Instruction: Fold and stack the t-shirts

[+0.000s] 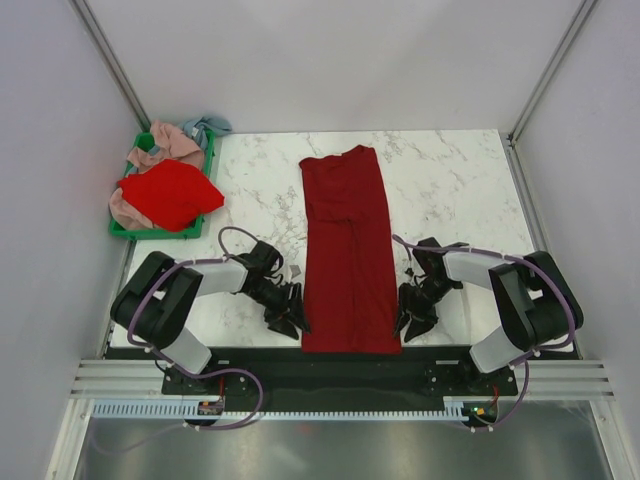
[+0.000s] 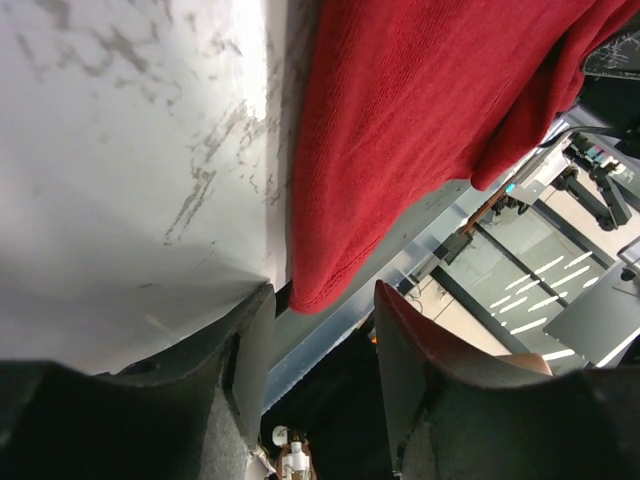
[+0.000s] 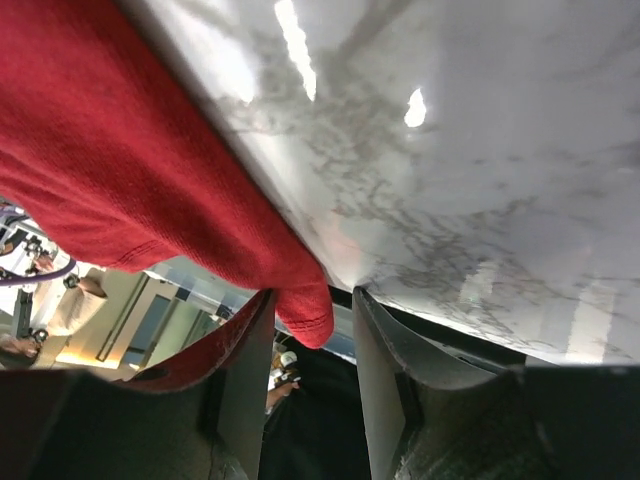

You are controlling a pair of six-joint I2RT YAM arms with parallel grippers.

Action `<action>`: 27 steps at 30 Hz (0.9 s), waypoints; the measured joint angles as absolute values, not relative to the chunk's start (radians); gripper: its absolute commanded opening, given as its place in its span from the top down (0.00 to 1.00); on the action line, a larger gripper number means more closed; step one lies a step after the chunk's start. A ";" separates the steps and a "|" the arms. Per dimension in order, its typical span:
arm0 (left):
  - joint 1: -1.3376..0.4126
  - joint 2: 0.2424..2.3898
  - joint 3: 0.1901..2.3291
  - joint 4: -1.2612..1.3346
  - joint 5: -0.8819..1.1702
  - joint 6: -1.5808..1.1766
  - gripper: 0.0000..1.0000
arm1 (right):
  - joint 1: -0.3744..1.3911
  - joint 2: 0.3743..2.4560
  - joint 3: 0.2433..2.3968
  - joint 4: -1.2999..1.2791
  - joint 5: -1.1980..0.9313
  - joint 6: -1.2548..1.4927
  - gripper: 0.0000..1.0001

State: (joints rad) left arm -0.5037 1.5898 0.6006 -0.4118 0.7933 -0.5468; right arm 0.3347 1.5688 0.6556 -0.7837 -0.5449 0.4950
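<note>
Marble tabletop [image 1: 450, 190] inside a white-walled enclosure. Crimson shirt [image 1: 348, 255] lies centre frame as a long narrow strip, sides folded in, with its near hem at the tabletop's bottom edge.

Left end effector [image 1: 290, 318] sits at the hem's lower-left corner and right end effector [image 1: 412, 318] at the lower-right. Each wrist view shows the fingers parted with a hem corner in the gap, not yet pinched.

Judgement: the crosswise fold is in hand. Next, both should close on their corners together, lift, and carry the hem evenly toward the collar to avoid skew.

Both arms are bent low, with forearms angled inward toward the strip.

Crate [image 1: 160, 235], upper left, holds a red shirt [image 1: 170, 193], pink shirt [image 1: 165, 145] and blue shirt [image 1: 205, 127], unfolded.
</note>
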 measured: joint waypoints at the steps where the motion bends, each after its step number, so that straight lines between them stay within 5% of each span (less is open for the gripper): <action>1: -0.508 1.589 0.597 -0.406 0.795 -0.552 0.50 | 0.340 1.565 0.651 -0.777 -0.550 0.502 0.55; 7: -0.522 1.587 0.572 -0.379 0.794 -0.566 0.67 | 0.377 1.550 0.630 -0.730 -0.574 0.534 0.65; 12: -0.531 1.587 0.568 -0.355 0.796 -0.574 0.95 | 0.385 1.547 0.621 -0.678 -0.588 0.540 1.00; 27: -0.370 1.511 0.829 -0.482 0.814 -0.439 0.98 | 0.266 1.534 0.916 -0.733 -0.634 0.421 1.00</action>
